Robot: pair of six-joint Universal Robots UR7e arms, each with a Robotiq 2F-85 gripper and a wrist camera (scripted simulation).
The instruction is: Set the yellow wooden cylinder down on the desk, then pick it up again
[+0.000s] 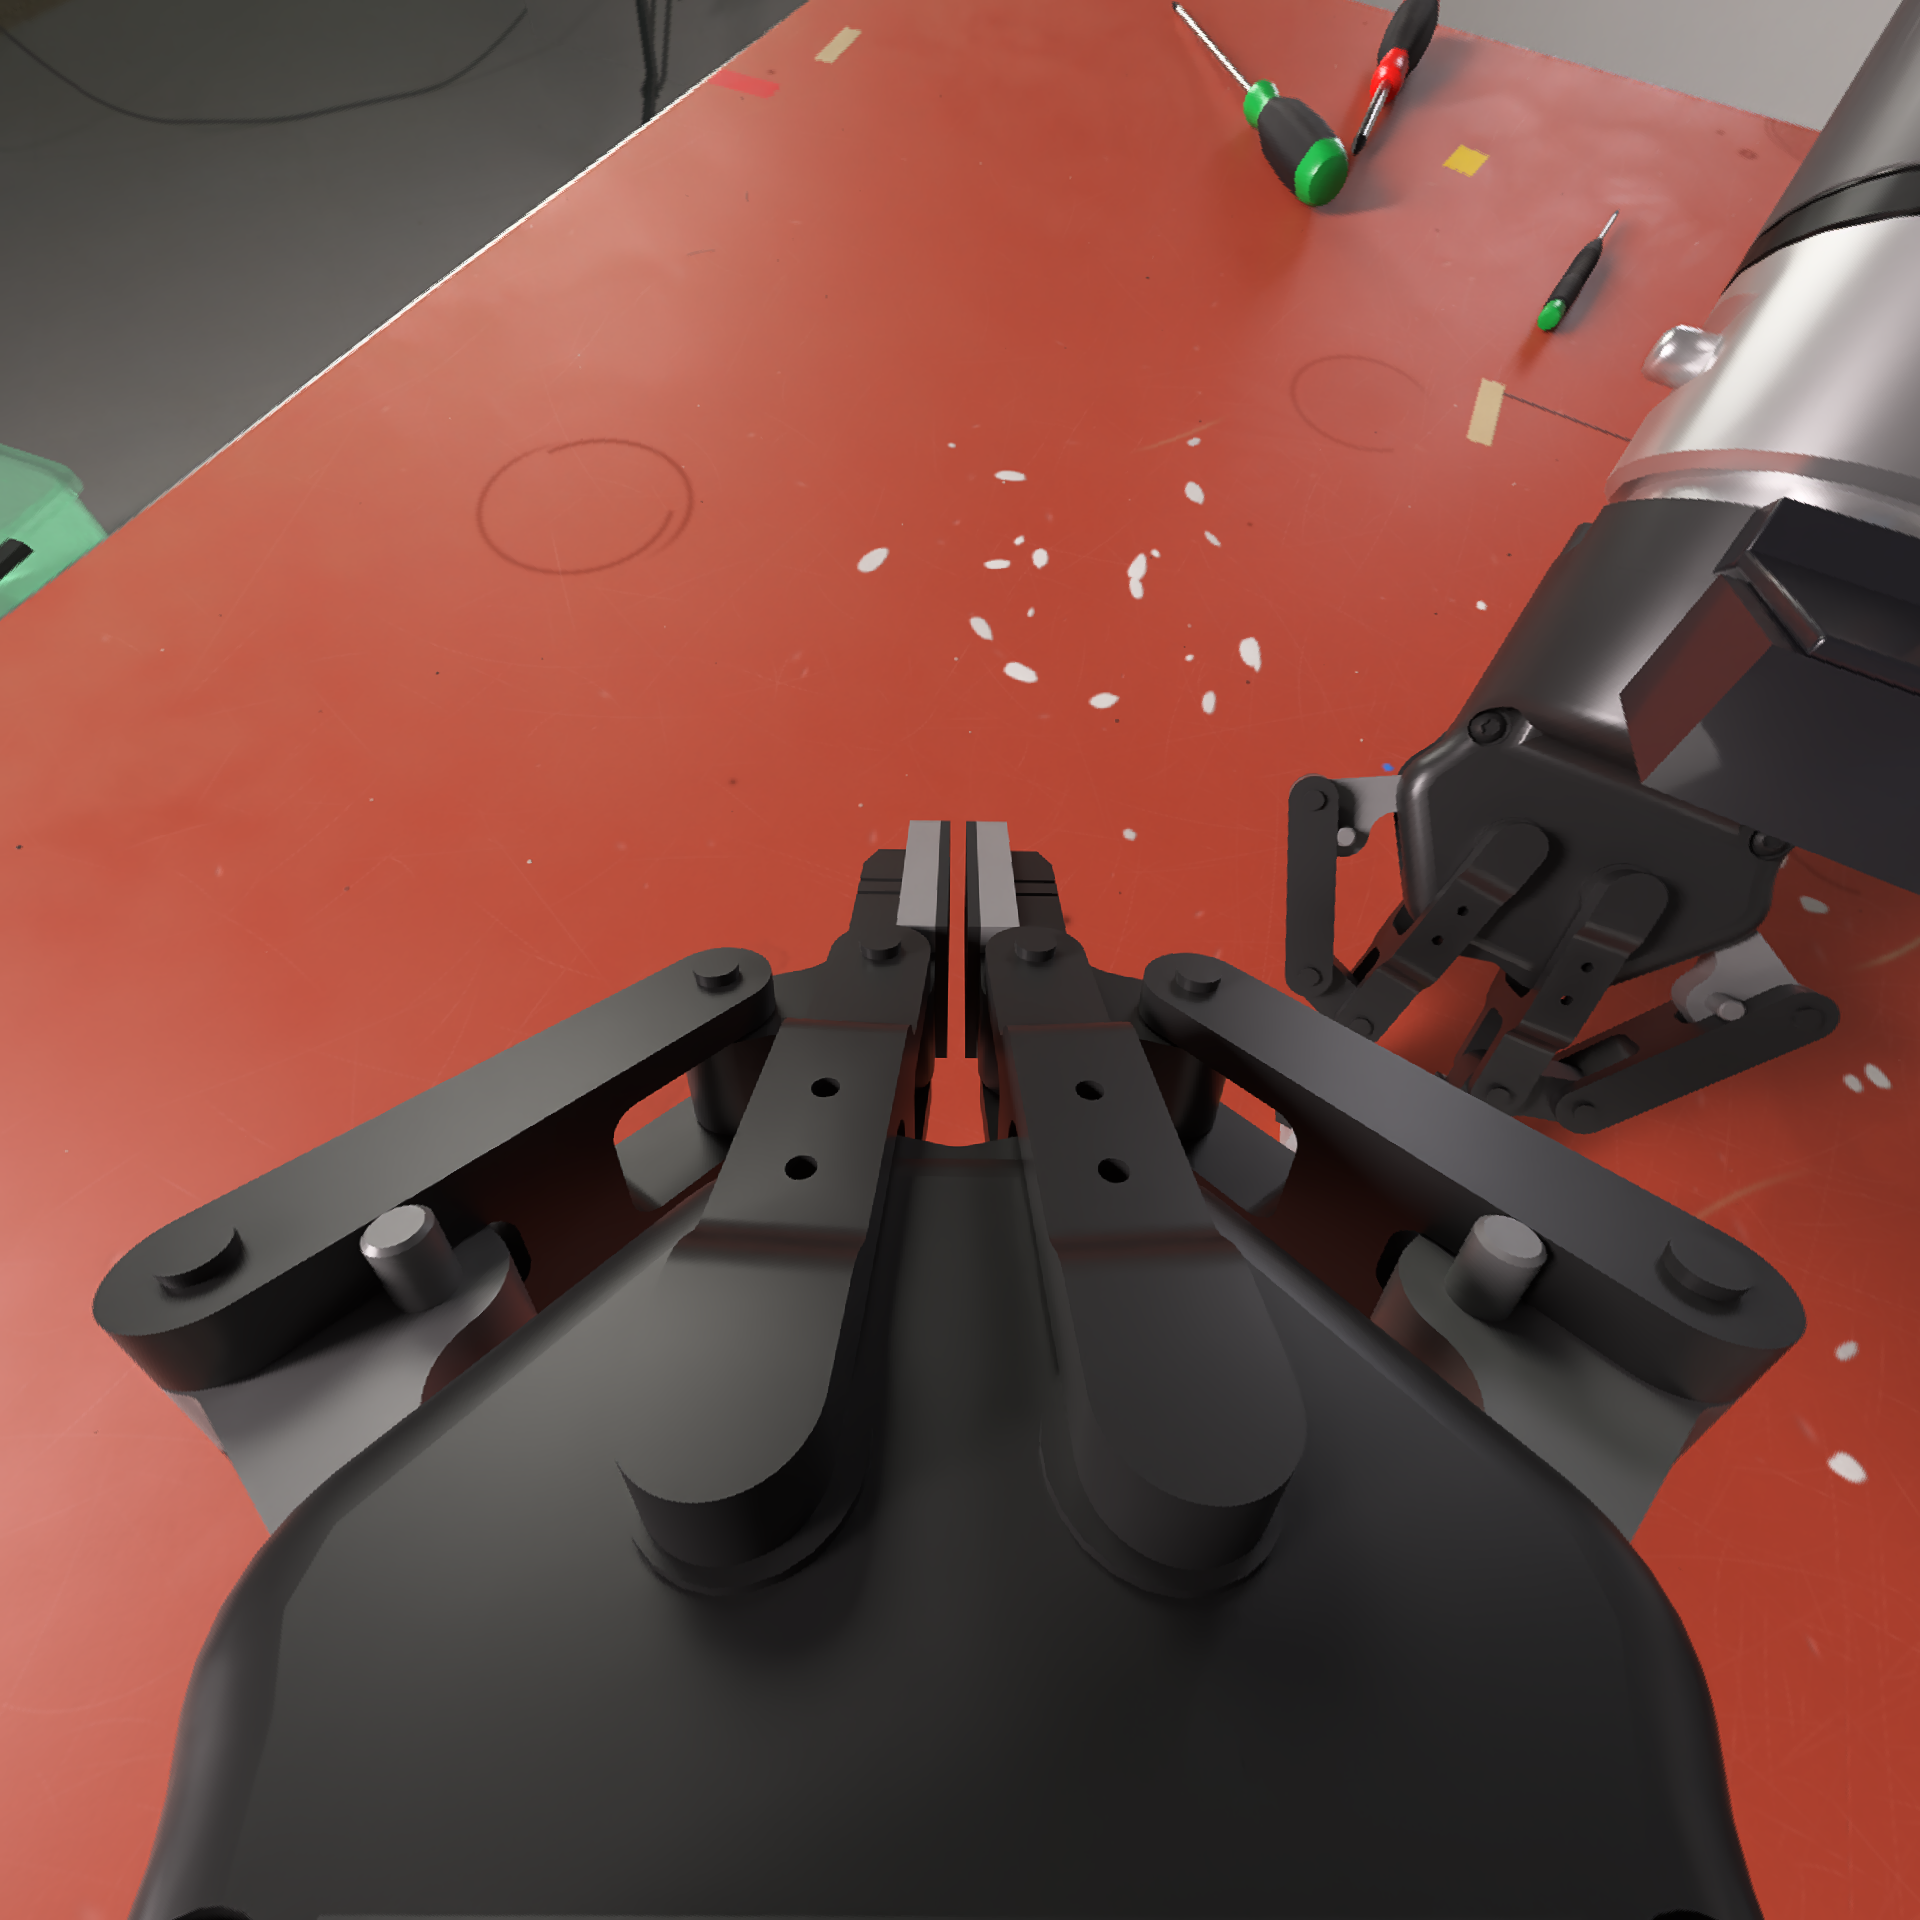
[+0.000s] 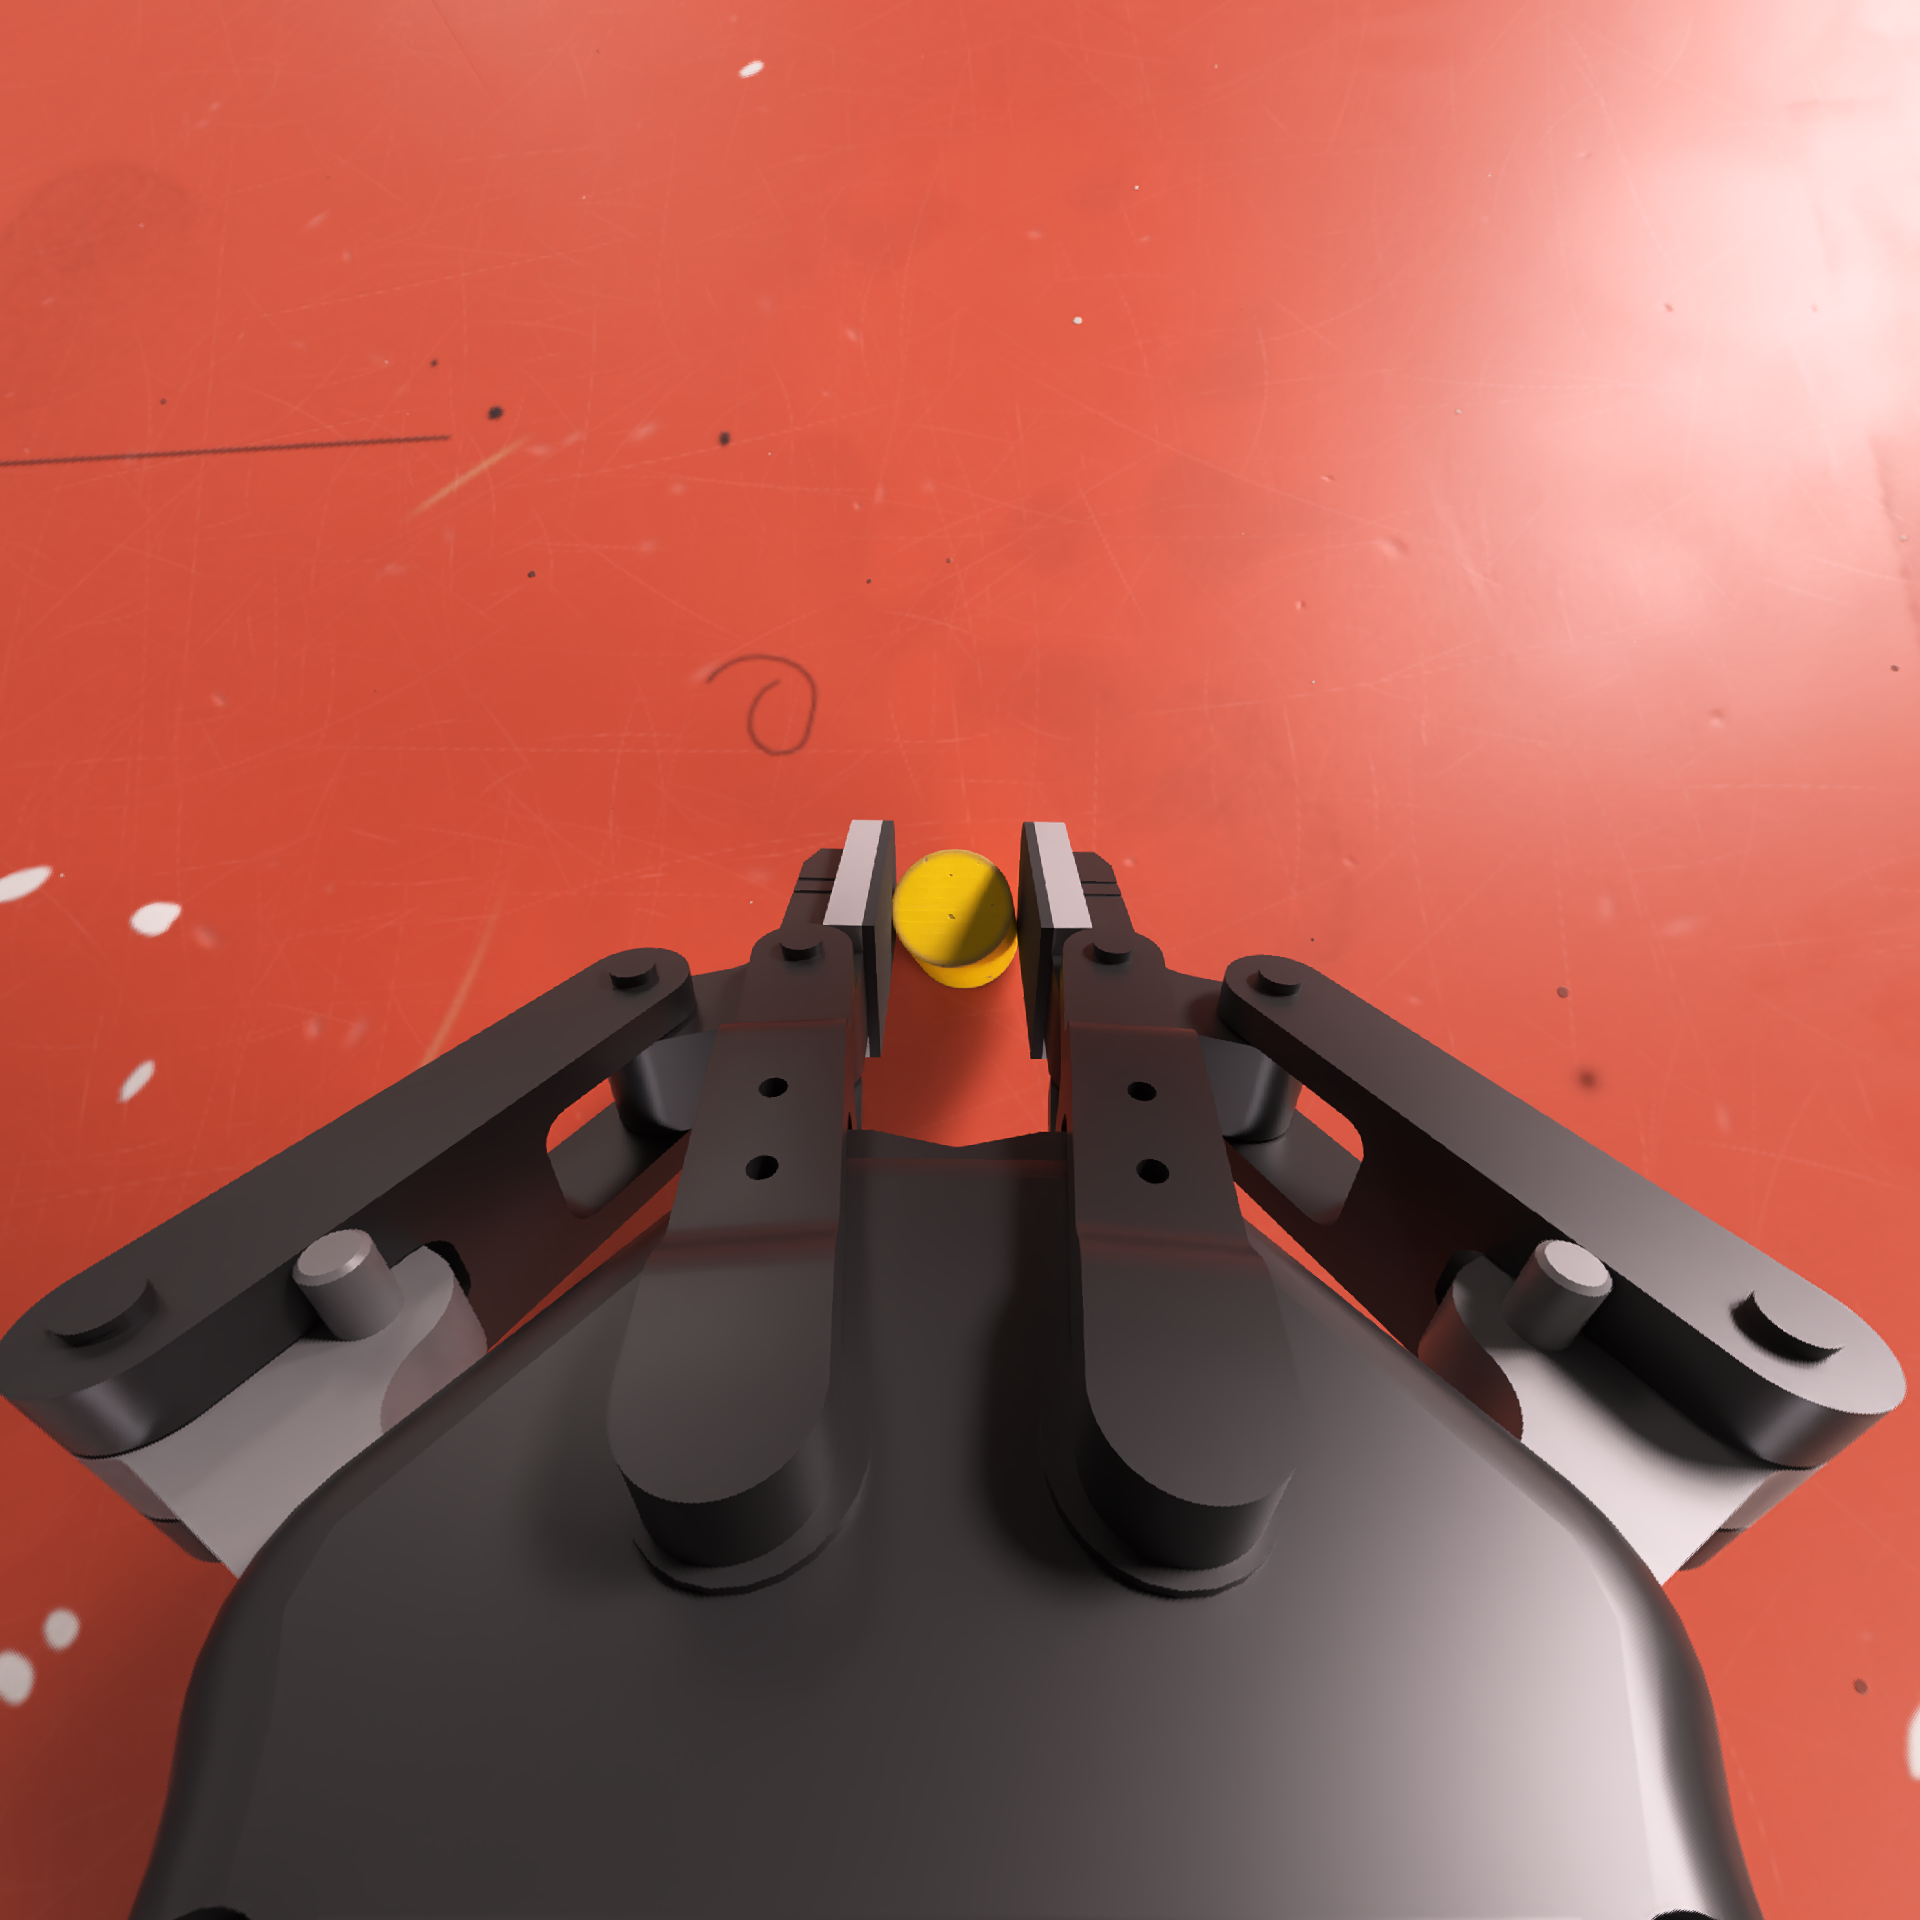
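The yellow wooden cylinder (image 2: 951,909) stands upright on the red desk (image 2: 1247,520), seen end-on in the right wrist view. My right gripper (image 2: 958,831) points down at the desk with one pad to each side of the cylinder, not shut on it. In the left wrist view the right gripper (image 1: 1507,1070) is low over the desk at the right, and the cylinder is hidden there. My left gripper (image 1: 957,831) is shut and empty, above the desk to the left of the right gripper.
A green-handled screwdriver (image 1: 1299,145), a red-handled one (image 1: 1387,78) and a small green-tipped one (image 1: 1574,275) lie at the far right of the desk. A green container (image 1: 36,530) sits off the desk's left edge. White flecks (image 1: 1039,623) and tape pieces (image 1: 1486,410) mark the surface.
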